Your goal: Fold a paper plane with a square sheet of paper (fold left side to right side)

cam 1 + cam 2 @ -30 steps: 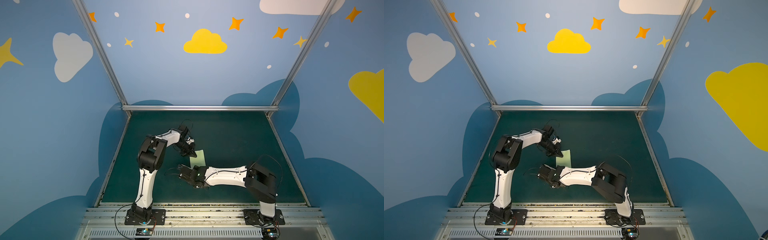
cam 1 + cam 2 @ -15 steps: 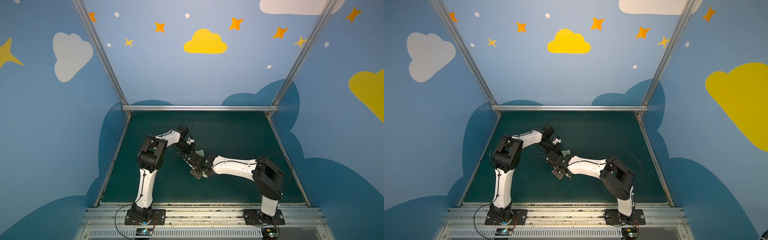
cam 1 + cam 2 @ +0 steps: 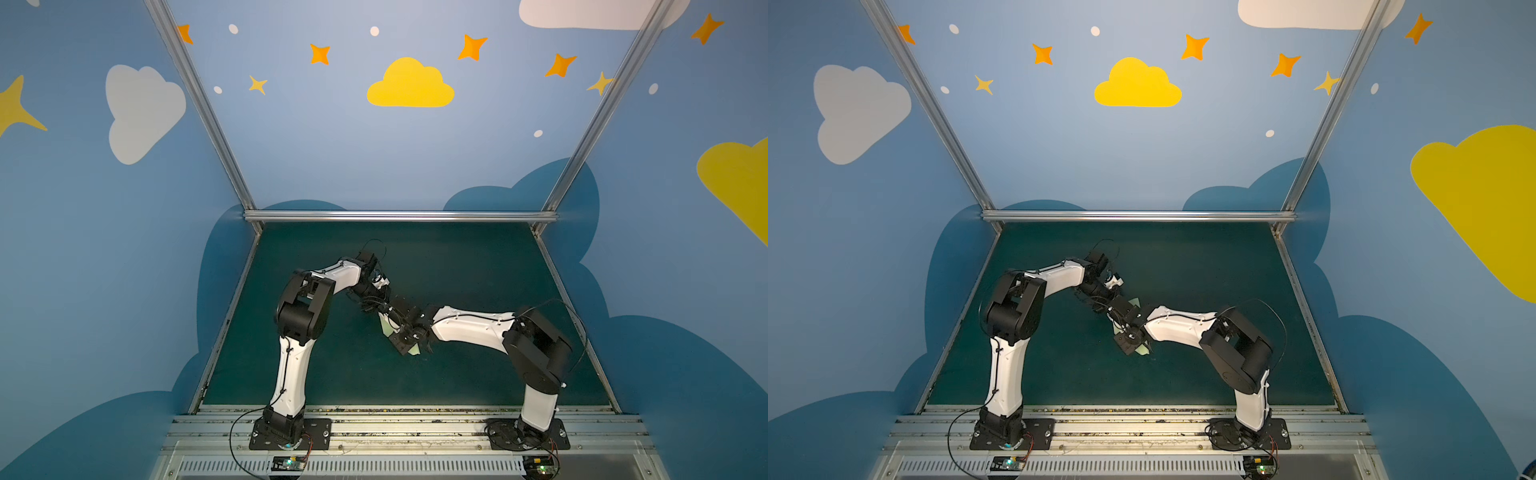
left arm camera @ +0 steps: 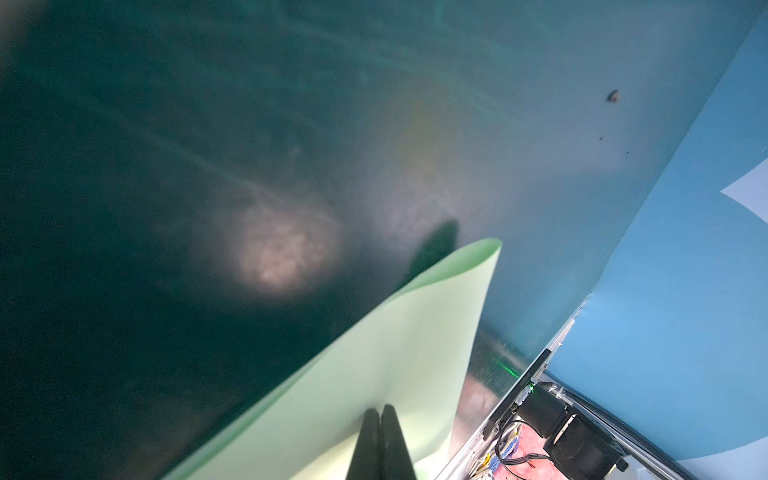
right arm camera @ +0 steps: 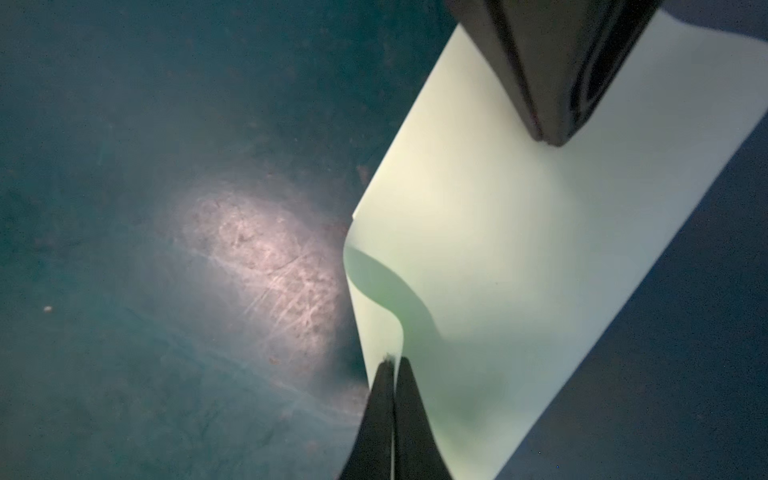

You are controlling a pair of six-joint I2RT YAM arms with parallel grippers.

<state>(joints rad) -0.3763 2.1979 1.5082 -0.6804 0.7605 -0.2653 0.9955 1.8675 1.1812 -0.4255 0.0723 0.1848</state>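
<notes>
The square sheet of paper (image 5: 519, 249) is a plain pale green, shading to a darker green where it curls. The mat (image 3: 457, 257) is dark teal with a pale, scratched patch (image 5: 257, 257) that may be only glare. The walls (image 3: 332, 166) are sky blue with a yellow cloud (image 3: 409, 85), a white cloud (image 3: 141, 110), orange stars (image 3: 471, 46) and white dots (image 3: 374, 31); the arms (image 3: 291, 374) are white with black joints.

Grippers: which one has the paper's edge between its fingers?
The right gripper: the square sheet of paper curls between its fingers; the left gripper is shut over it.
</notes>
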